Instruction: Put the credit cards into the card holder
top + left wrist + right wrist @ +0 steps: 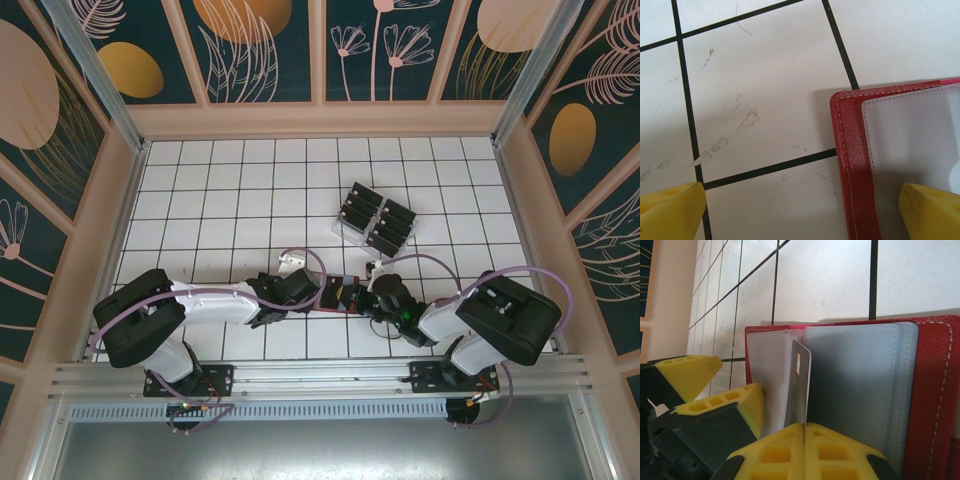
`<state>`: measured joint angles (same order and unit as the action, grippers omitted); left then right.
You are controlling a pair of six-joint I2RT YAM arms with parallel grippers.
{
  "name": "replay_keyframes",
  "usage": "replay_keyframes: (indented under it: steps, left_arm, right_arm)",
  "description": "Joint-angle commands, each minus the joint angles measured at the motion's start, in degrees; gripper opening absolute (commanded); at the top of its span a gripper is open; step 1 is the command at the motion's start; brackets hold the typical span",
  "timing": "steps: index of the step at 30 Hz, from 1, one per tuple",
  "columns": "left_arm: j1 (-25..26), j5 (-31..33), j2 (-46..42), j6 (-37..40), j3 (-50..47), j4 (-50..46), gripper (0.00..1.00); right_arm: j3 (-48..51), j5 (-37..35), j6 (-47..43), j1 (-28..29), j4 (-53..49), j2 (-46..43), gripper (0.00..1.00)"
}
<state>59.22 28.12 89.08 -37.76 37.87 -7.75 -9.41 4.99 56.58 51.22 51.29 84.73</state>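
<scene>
At the near middle of the table, the right tool has its two yellow fingers pressed together on one card, pinching it by its near end. The card stands on edge and is seen almost edge-on. Its long axis runs straight out from the fingertips. Its free end points away from the tool, over the open card holder, along the line where the pale window pocket meets the grey-blue pockets. Whether the free end has entered a pocket mouth cannot be told.

The card holder lies open on the table between the two arms, red cover down. The left tool is spread: one finger rests on the window pocket just inside the red border, and the other sits over bare tile. Judged function: pinning the flap flat.

The other cards stand in a clear tray farther out, well apart from the work.

Risks, as judged:
- The card may meet a stitched seam instead of a pocket mouth, then bow or pivot in the pinch, since only its near end is held.
- A push along the long axis may slide the holder across the smooth tile, as only one finger bears on it.
- That finger's pressure may hold the window pocket shut.
- The two tools work close together, so a small sideways correction could bring them into contact.
</scene>
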Motion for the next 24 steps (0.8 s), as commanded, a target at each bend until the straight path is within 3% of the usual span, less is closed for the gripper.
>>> replay_keyframes:
  steps: [1,24]
  left_arm:
    - [-0.04,0.32,0.04,0.23,-1.22,-3.35,0.98]
    - [0.0,0.14,-0.56,0.15,-1.04,-3.15,0.98]
  right_arm:
    - [-1.01,0.72,0.41,0.42,-1.1,1.18,0.0]
    - [-3.81,3.17,0.39,-0.15,-2.2,5.13,0.0]
